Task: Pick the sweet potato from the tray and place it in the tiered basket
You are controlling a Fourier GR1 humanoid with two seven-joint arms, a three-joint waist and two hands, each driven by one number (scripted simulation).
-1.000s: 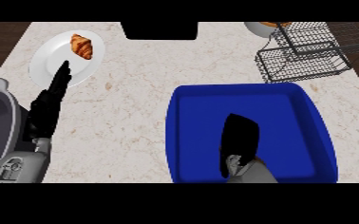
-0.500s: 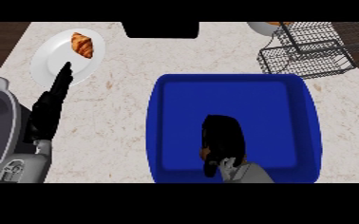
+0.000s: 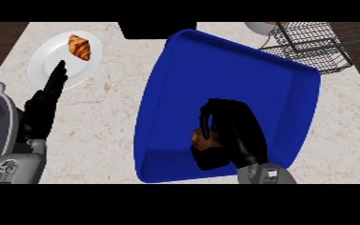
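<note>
The blue tray fills the middle of the head view, turned askew with one corner toward the far side. Inside its near part my right hand is curled round the brown-orange sweet potato, of which only a small patch shows at the hand's left edge. The black wire tiered basket stands at the far right, beyond the tray's corner. My left hand rests at the left with straight fingers pointing away, its tips over the white plate's near rim.
A white plate with a croissant lies at the far left. A pale round dish peeks out beside the basket. A dark block sits at the counter's far edge. Beige counter shows between plate and tray.
My right hand has curled round the sweet potato. The tray looks larger and has swung askew, shifting left and toward the far side. The left hand has stayed put.
</note>
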